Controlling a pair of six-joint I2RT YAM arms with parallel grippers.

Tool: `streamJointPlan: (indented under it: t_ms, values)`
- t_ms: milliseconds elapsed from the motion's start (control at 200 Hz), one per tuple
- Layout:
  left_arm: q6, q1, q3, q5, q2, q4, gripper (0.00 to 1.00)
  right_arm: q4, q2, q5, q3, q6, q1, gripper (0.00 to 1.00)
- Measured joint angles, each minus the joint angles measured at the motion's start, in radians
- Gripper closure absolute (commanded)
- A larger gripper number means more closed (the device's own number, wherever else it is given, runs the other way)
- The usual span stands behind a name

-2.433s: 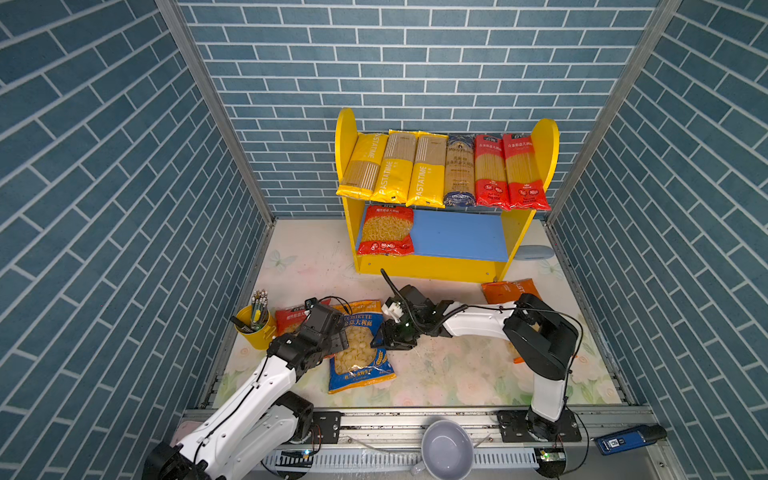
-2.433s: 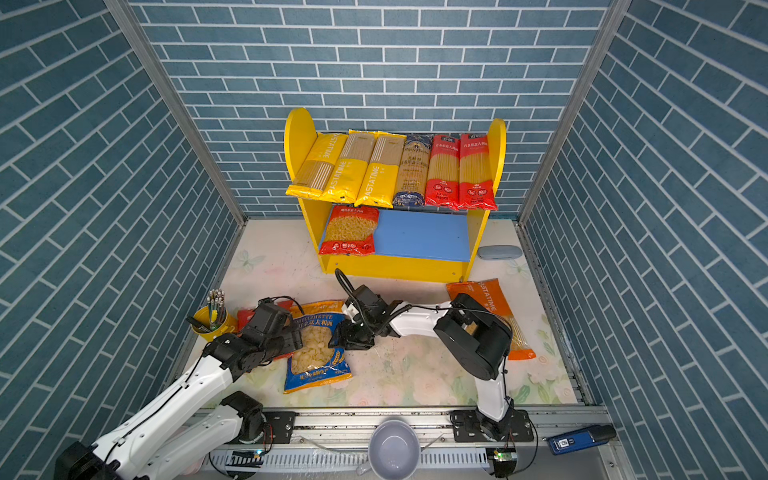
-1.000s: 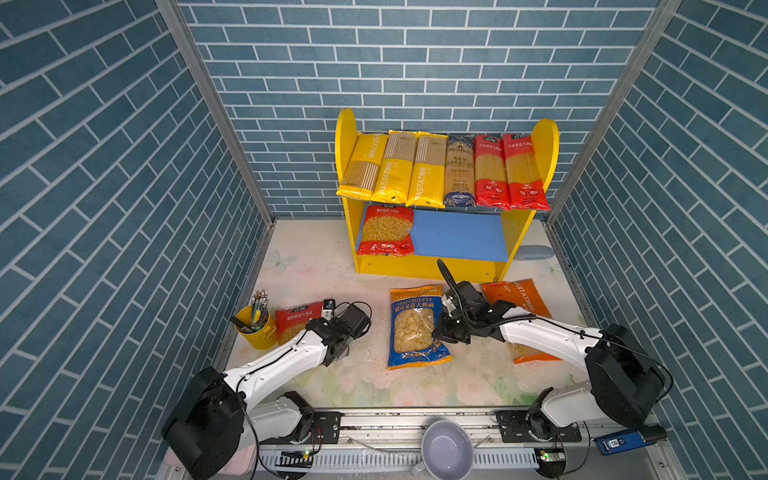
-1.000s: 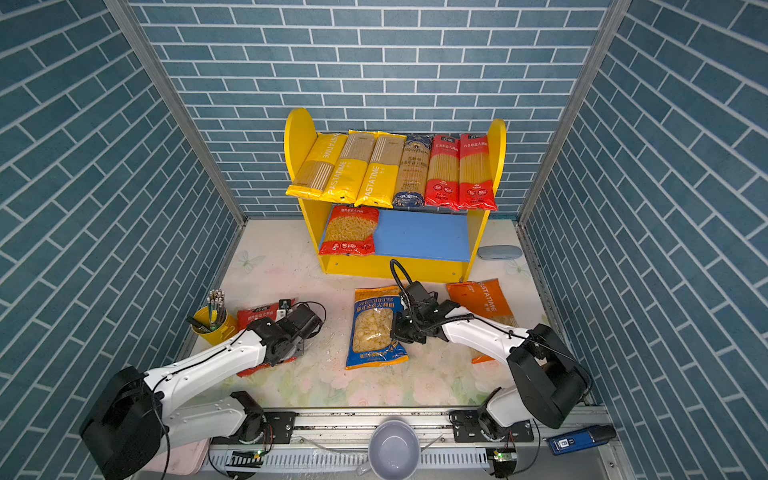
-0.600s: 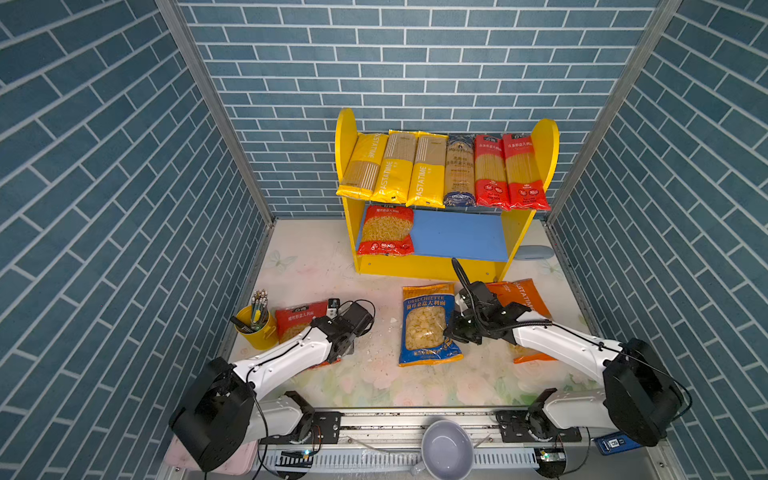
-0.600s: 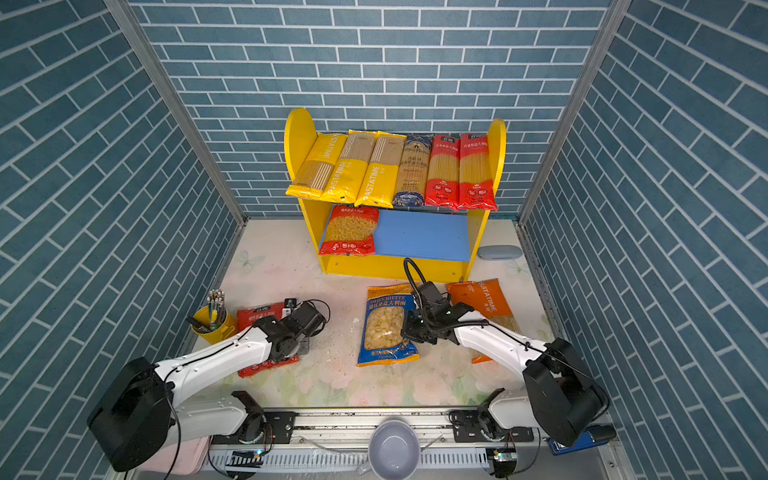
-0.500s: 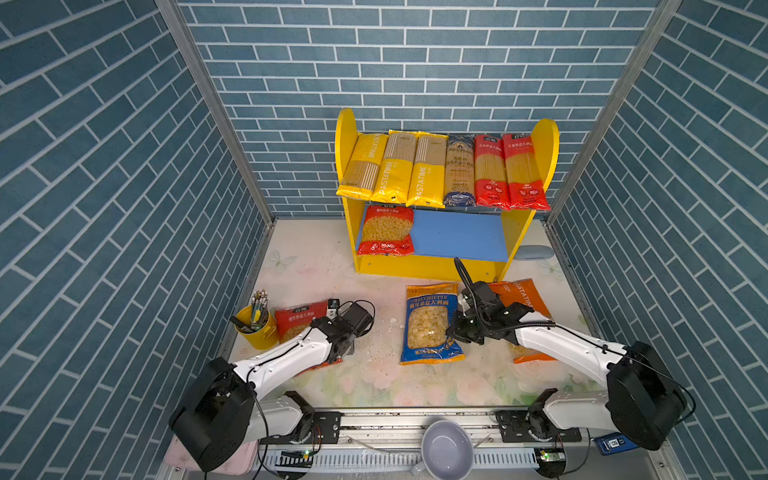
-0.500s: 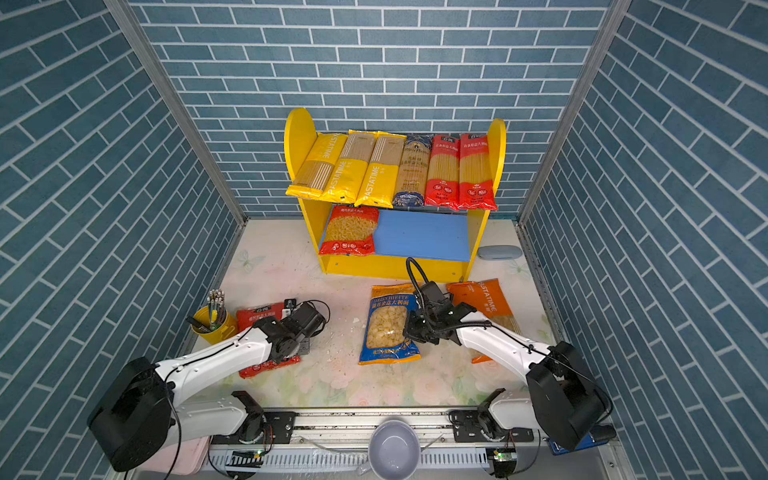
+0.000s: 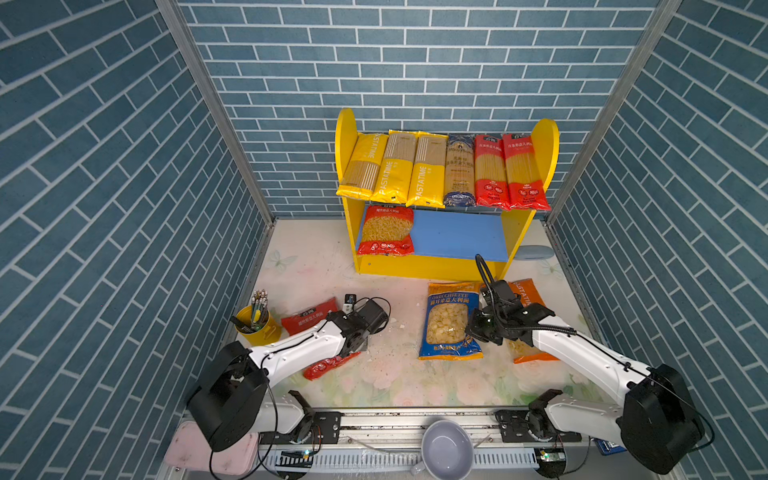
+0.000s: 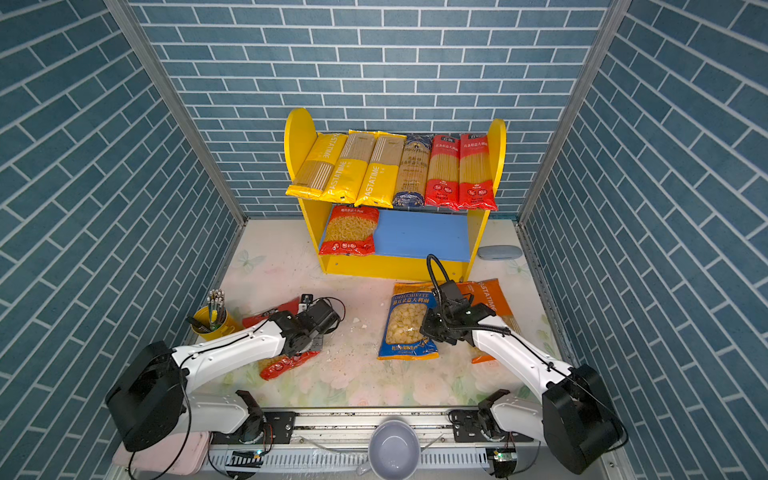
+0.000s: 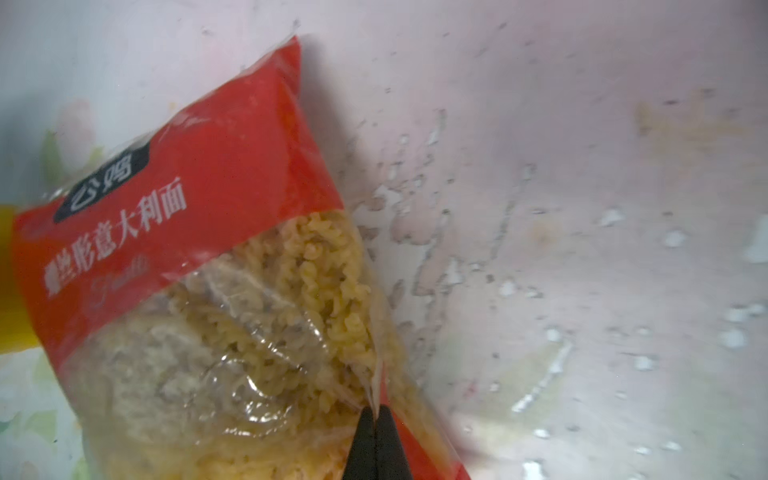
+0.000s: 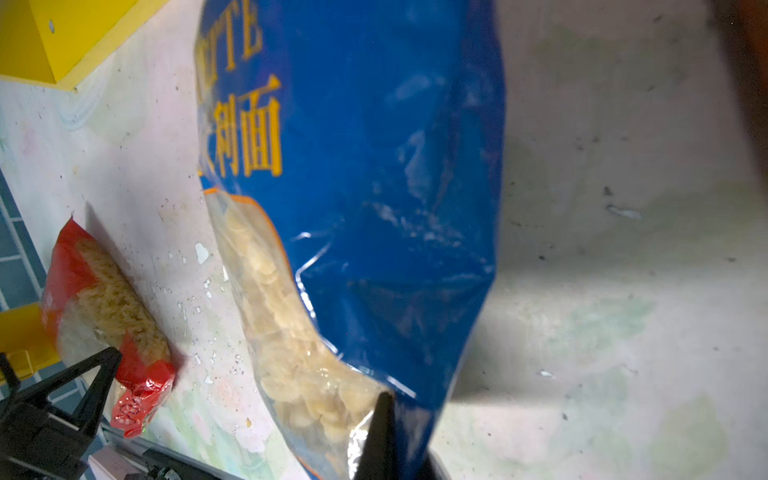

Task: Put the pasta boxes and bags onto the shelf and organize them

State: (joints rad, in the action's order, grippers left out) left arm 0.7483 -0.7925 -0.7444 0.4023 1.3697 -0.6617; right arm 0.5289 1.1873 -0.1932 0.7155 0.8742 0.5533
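blue bag [image 9: 451, 324] on the table [image 9: 374, 386] just in front of the shelf [image 9: 432, 272]; right gripper [image 12: 384, 401] clamped on its right edge. red bag [image 11: 199, 249] near the table's left edge; left gripper [image 11: 376, 419] clamped on its side.

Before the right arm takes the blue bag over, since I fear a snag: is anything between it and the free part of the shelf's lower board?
Nothing visible. No object lies between the blue bag and the shelf, and the shelved red bag fills only the left end of the lower board. The spaghetti packs overhang the opening.
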Motion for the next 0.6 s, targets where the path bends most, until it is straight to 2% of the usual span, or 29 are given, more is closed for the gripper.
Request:
streamJointPlan:
  t_ms: [155,255,355,400,535,600]
  values:
    - [0.008,-0.112,-0.106,-0.035,0.108,0.054,1.00,0.040,-0.024,0.037,0.000,-0.011,-0.011,1.00]
    - [0.007,-0.173,-0.160,-0.073,0.163,0.106,0.98,0.069,-0.037,0.068,0.000,-0.018,-0.012,0.83]
    - [-0.001,-0.203,-0.167,-0.114,0.158,0.150,0.85,0.118,-0.077,0.125,0.002,-0.039,-0.013,0.69]
    - [-0.009,-0.208,-0.164,-0.127,0.141,0.162,0.76,0.136,-0.106,0.144,0.003,-0.041,-0.013,0.65]
    - [-0.029,-0.208,-0.128,-0.138,-0.006,0.164,0.53,0.167,-0.168,0.196,0.030,-0.043,0.010,0.61]
    - [-0.042,-0.202,-0.114,-0.138,-0.095,0.145,0.47,0.167,-0.168,0.225,0.050,-0.043,0.061,0.60]
